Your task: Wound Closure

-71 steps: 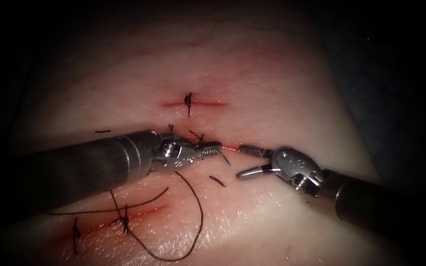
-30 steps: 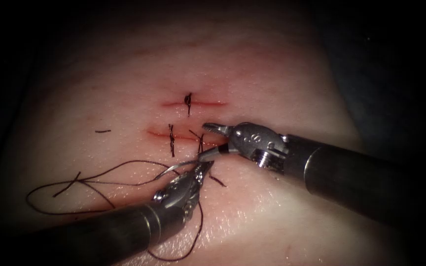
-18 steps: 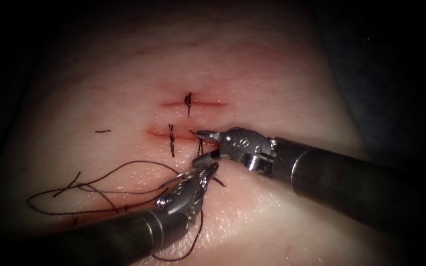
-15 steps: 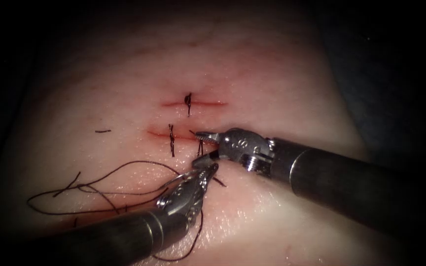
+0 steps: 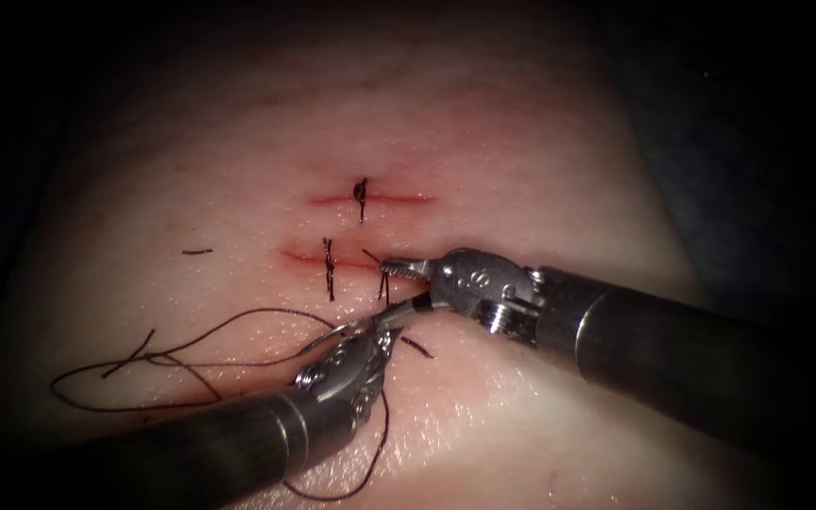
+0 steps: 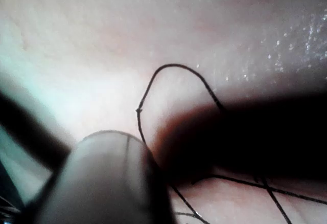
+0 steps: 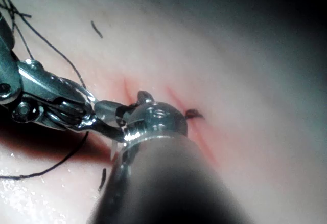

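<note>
1. I count two tools: the left tool [image 5: 384, 338] and the right tool [image 5: 406, 284].
2. I see three cuts on the tissue [image 5: 521, 170]: the upper cut, the middle cut and the lower cut [image 5: 332, 257], mostly hidden behind the left tool.
3. I make out three stitches: one [image 5: 362, 196] on the upper cut, two [image 5: 329, 268] on the middle.
4. One long thread [image 5: 191, 349] loops at left.
5. Two loose cut ends of thread [image 5: 198, 252] lie apart.
6. One needle [image 5: 356, 326] that I can find.

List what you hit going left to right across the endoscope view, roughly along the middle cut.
Loose cut end of thread → left stitch on the middle cut → second stitch → right tool, its shaft running off right.
</note>
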{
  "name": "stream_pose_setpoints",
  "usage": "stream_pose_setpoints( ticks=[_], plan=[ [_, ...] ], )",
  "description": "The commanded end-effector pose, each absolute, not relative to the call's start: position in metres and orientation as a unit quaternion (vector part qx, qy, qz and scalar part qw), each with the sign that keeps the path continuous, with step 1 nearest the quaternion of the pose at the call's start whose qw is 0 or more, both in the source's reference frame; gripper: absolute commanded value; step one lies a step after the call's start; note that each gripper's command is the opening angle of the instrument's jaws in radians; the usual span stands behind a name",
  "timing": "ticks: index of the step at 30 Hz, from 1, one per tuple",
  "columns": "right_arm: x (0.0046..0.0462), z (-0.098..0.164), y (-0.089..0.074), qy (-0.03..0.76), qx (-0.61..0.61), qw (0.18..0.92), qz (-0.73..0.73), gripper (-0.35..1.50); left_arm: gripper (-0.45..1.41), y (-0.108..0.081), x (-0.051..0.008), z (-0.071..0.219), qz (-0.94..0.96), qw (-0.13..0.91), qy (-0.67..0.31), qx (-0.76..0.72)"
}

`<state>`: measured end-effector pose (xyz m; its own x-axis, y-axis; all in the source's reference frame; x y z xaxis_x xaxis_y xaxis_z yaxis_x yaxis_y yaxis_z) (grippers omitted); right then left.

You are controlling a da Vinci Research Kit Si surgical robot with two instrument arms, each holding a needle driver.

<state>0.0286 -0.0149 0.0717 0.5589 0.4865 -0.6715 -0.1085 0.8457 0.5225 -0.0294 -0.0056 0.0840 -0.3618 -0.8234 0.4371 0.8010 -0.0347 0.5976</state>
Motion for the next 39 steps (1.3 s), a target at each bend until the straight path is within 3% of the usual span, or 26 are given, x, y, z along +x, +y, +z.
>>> stream_pose_setpoints(
  ticks=[1, 6, 11, 32, 39],
  plan=[
    [0.0293, 0.0721, -0.0146, 0.442, 0.217, 0.854, 0.167, 0.49, -0.45, -0.0055, -0.0299, 0.0845, -0.719, 0.565, -0.406, 0.014],
    [0.0297, 0.0724, -0.0147, 0.449, 0.220, 0.851, 0.157, 0.26, -0.45, -0.0059, -0.0302, 0.0843, -0.718, 0.565, -0.407, 0.014],
    [0.0302, 0.0730, -0.0154, 0.454, 0.226, 0.851, 0.138, 0.16, -0.45, -0.0061, -0.0302, 0.0836, -0.717, 0.565, -0.408, 0.017],
    [0.0304, 0.0736, -0.0166, 0.440, 0.244, 0.858, 0.107, 0.22, -0.45, -0.0055, -0.0304, 0.0831, -0.715, 0.569, -0.407, 0.017],
    [0.0303, 0.0739, -0.0166, 0.440, 0.245, 0.857, 0.107, 0.42, -0.45, -0.0055, -0.0304, 0.0831, -0.714, 0.569, -0.407, 0.017]
  ],
)
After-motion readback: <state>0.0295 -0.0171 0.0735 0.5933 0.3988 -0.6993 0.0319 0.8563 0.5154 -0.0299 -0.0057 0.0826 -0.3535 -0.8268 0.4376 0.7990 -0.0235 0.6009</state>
